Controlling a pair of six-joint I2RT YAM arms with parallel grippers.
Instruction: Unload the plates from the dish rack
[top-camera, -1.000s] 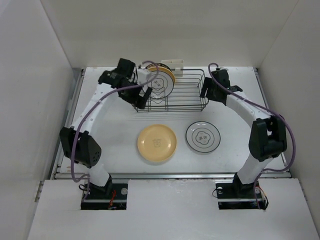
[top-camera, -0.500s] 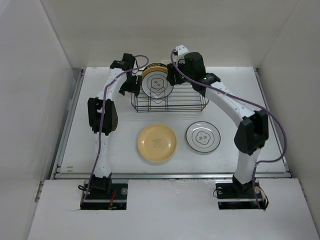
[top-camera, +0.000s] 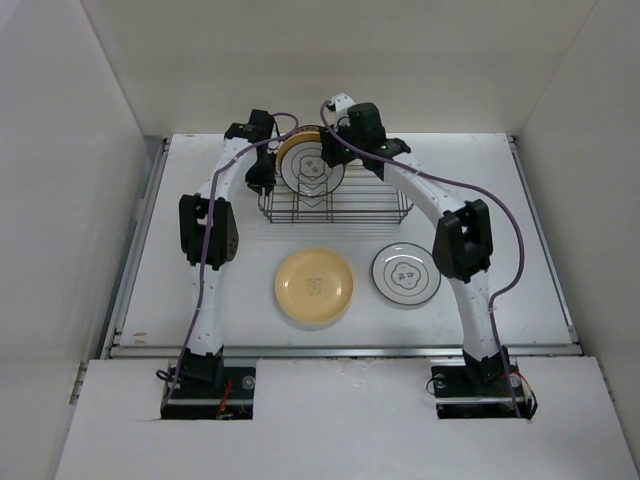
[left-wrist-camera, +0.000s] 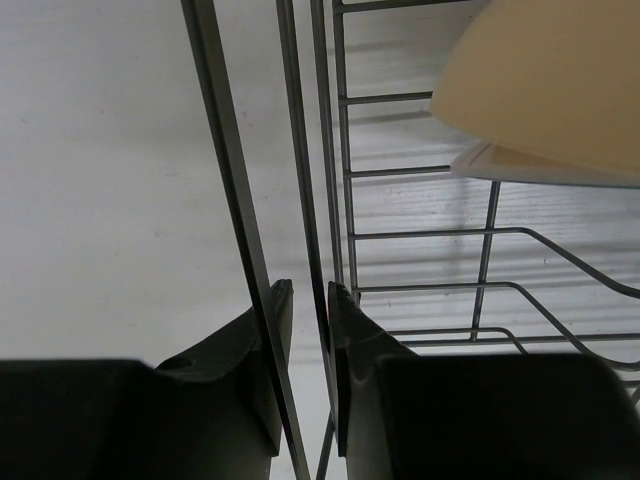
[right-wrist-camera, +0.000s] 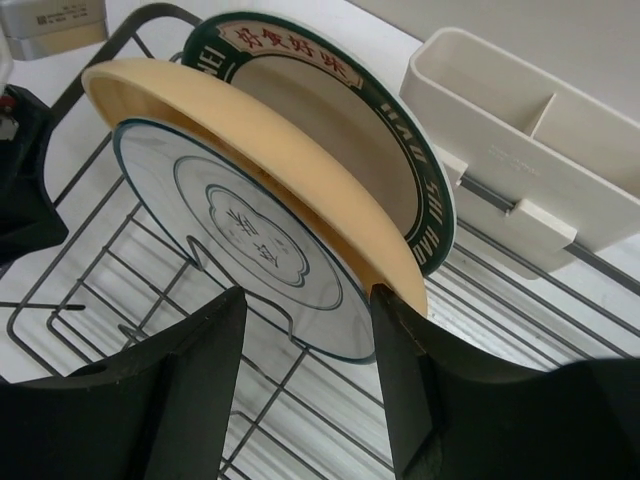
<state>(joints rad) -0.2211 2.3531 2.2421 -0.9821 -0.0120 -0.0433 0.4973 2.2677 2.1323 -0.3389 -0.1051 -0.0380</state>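
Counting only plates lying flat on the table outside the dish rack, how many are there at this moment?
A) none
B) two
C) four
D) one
B: a yellow plate and a white plate with a dark rim lie flat on the table, in front of the dish rack.

The dish rack is dark grey wire. Of the plates standing in it, the white plate has thin dark teal rings and a flower-shaped teal centre motif. The yellow-orange plate is plain. The green-rimmed plate has a cream centre and pale characters on its dark green band. The holder is off-white. On the white table, the left plate is yellow-orange with a small centre motif. The right plate is white with a dark rim.
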